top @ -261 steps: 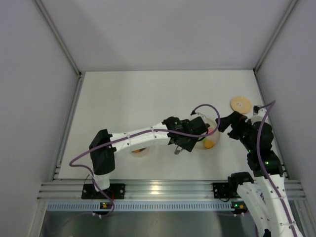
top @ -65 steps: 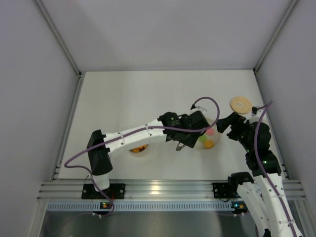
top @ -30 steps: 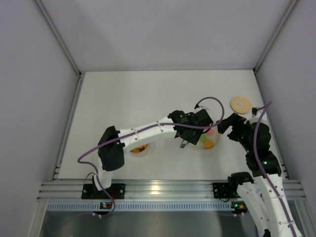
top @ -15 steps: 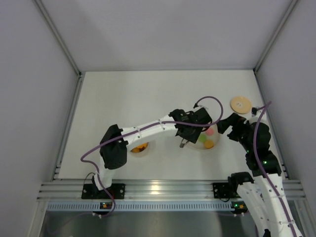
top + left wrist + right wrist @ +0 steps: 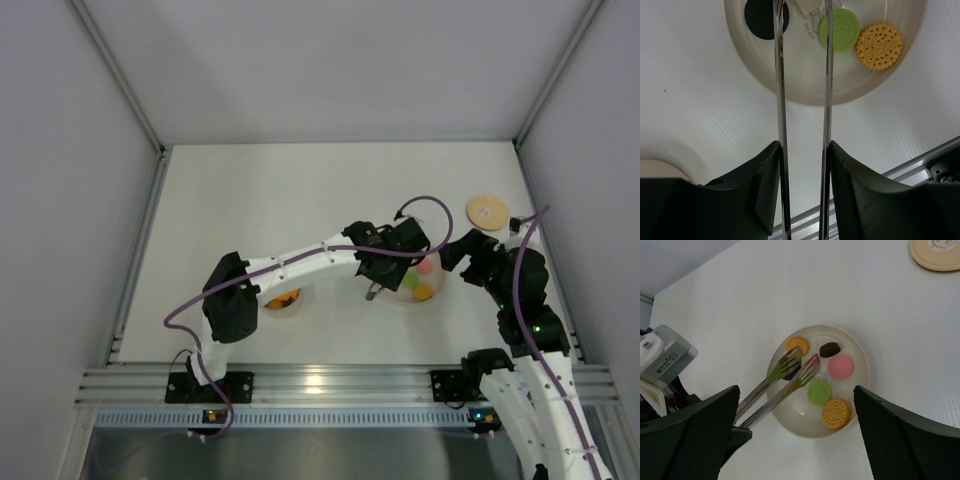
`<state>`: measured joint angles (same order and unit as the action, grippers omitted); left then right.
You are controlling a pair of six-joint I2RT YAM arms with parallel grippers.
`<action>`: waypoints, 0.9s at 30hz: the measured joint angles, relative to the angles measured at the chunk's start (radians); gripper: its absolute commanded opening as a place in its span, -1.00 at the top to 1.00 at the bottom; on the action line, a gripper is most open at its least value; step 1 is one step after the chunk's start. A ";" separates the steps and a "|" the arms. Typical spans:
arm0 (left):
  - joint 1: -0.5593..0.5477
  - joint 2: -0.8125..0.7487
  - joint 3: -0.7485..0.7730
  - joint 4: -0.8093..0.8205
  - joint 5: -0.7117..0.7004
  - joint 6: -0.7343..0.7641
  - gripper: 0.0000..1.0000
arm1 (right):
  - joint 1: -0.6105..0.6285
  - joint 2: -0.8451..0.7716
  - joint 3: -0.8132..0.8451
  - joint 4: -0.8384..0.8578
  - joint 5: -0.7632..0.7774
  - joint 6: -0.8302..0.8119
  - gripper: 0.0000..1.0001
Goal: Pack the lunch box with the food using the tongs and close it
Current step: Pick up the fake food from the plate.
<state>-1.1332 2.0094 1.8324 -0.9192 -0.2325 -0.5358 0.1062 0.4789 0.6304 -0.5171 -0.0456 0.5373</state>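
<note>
My left gripper (image 5: pixel 803 145) is shut on the tongs (image 5: pixel 779 90), whose two thin arms run between its fingers. The tong tips (image 5: pixel 800 362) stand apart over the pale plate (image 5: pixel 860 390), by a black piece (image 5: pixel 790 374). On the plate lie orange (image 5: pixel 797 345), brown (image 5: pixel 830 349), pink (image 5: pixel 840 367), green (image 5: pixel 819 392) and yellow (image 5: pixel 836 413) food. The lunch box (image 5: pixel 283 299) stands left of the plate with orange food inside. Its wooden lid (image 5: pixel 487 211) lies flat at the right. My right gripper (image 5: pixel 455 255) is open beside the plate, holding nothing.
White walls close in the table on the left, back and right. An aluminium rail (image 5: pixel 330 382) runs along the near edge by the arm bases. A purple cable (image 5: pixel 425 205) loops above the left wrist.
The left wrist has shifted slightly right over the plate since a second ago. The right arm has stayed still.
</note>
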 measured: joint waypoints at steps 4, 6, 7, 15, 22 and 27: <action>0.000 0.000 0.000 0.000 0.010 0.004 0.09 | 0.000 0.000 0.000 0.000 0.000 0.000 -0.89; 0.000 0.000 0.000 0.000 0.011 0.005 0.09 | 0.000 0.000 0.000 0.000 0.000 0.000 -0.89; 0.000 0.000 0.000 0.000 0.012 0.005 0.09 | 0.000 0.000 0.000 0.000 0.000 0.000 -0.89; -0.001 0.000 0.000 0.000 0.013 0.008 0.24 | 0.000 0.000 0.000 0.000 0.000 0.000 -0.89; -0.003 0.000 0.000 0.000 0.011 0.011 0.33 | 0.000 0.000 0.000 0.000 0.000 0.000 -0.90; -0.017 -0.002 0.000 -0.001 -0.005 0.011 0.35 | 0.000 0.000 0.000 0.000 0.000 0.000 -0.89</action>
<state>-1.1503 2.0075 1.8324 -0.9199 -0.2379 -0.5251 0.1062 0.4786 0.6304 -0.5171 -0.0456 0.5377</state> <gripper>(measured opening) 0.342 0.948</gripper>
